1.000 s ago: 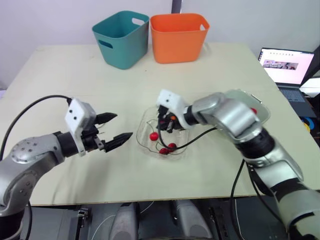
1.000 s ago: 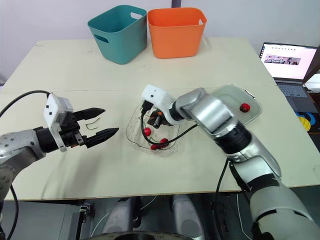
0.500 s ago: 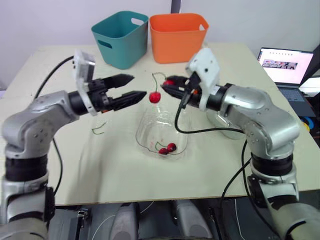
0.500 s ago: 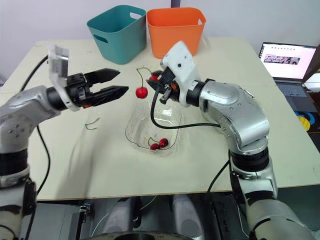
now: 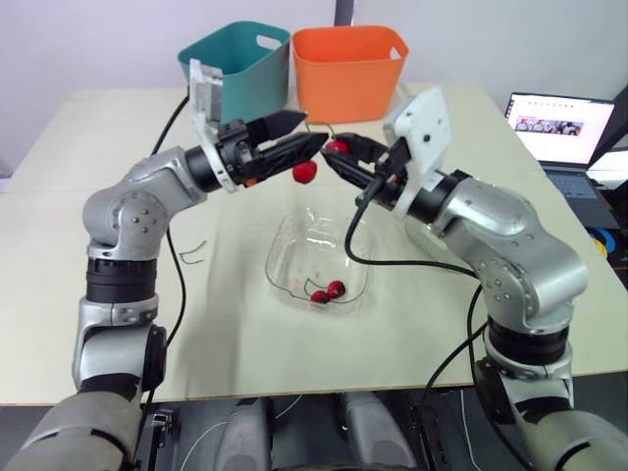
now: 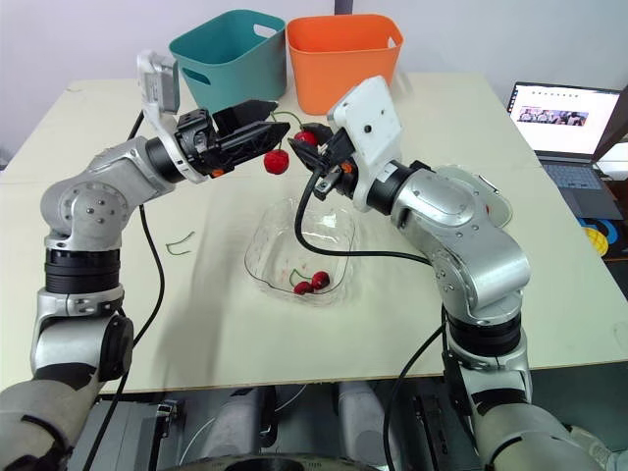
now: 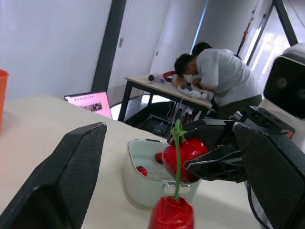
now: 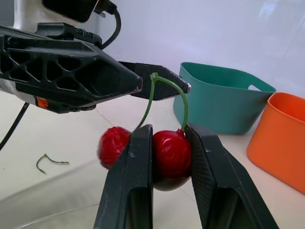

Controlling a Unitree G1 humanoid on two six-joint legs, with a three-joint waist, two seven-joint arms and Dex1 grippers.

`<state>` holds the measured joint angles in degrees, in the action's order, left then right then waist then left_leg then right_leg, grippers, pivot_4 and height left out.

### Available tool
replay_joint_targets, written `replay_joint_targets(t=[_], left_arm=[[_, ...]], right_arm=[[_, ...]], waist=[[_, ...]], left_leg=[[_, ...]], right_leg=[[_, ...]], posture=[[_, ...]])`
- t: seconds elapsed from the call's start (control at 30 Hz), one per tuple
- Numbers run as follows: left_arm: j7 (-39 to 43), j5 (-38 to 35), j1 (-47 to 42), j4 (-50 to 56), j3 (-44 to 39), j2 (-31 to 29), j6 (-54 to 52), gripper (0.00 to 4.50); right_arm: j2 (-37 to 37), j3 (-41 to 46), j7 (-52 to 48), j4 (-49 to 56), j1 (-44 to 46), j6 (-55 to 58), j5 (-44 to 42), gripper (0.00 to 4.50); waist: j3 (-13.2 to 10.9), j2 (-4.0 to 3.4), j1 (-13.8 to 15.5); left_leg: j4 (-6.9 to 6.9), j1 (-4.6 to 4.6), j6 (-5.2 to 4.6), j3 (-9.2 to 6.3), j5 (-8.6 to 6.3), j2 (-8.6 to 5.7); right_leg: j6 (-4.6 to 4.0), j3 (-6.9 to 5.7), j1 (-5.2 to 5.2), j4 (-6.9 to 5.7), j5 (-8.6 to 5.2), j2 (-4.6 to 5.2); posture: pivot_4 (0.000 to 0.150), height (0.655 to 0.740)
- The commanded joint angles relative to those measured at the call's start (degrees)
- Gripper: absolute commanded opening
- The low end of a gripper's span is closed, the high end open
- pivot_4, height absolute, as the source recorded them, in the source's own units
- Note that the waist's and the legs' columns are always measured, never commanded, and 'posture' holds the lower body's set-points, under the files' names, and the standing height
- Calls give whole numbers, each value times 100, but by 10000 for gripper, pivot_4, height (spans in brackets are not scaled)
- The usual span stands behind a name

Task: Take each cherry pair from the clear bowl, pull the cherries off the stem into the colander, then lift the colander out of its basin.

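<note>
The right pincer [image 8: 169, 133] clenches one cherry of the cherry pair [image 8: 170, 152] (its twin dangles), stem between the spread tips of the left pincer [image 5: 313, 129].

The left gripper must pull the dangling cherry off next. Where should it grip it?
Probably the green stem, near the joint above the dangling red cherry, approached from the robot's left by the open left gripper: that cherry hangs free beside the other red cherry clamped in the right gripper, joined by a thin green stem.
</note>
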<state>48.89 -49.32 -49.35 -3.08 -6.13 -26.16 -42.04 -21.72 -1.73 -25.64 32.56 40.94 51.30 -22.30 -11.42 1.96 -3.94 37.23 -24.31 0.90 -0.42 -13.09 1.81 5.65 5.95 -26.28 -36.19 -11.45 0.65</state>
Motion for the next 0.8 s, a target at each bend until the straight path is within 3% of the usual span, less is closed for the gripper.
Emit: replay_joint_targets(t=[0.03,0.2,0.23,0.3,0.67,0.8], left_arm=[[-27,-89,-163,136,-191,75,22,45000],[-79,-140,-131,212,-219,176,-39,45000],[-100,-155,-127,219,-237,197,-53,43187],[-132,-172,-125,223,-257,229,-68,38846],[-175,-256,-137,282,-279,343,-189,304],[-245,-245,-113,319,-306,371,-198,304]], right_arm=[[-7,110,32,258,54,-95,-130,7516],[-11,102,45,271,61,-74,-245,7516],[-15,100,55,277,65,-67,-257,7516],[-22,101,67,291,66,-54,-278,7516],[-52,94,157,338,53,8,-406,7516],[-60,125,195,355,48,49,-464,7516]], waist=[[0,0,1],[0,0,1],[0,0,2],[0,0,-1],[0,0,2],[0,0,0]], left_leg=[[0,0,0,0,0,0],[0,0,0,-1,0,0],[0,0,0,-1,0,0],[0,0,0,-1,0,0],[0,0,0,-1,0,0],[0,0,0,-1,0,0]], right_leg=[[0,0,0,0,0,0],[0,0,1,1,0,0],[0,0,1,1,0,0],[0,0,1,1,0,0],[0,0,2,1,0,0],[0,0,1,1,0,0]], posture=[[1500,7400],[1500,7400],[1500,7400],[1500,7400],[1500,7400],[1500,7400]])
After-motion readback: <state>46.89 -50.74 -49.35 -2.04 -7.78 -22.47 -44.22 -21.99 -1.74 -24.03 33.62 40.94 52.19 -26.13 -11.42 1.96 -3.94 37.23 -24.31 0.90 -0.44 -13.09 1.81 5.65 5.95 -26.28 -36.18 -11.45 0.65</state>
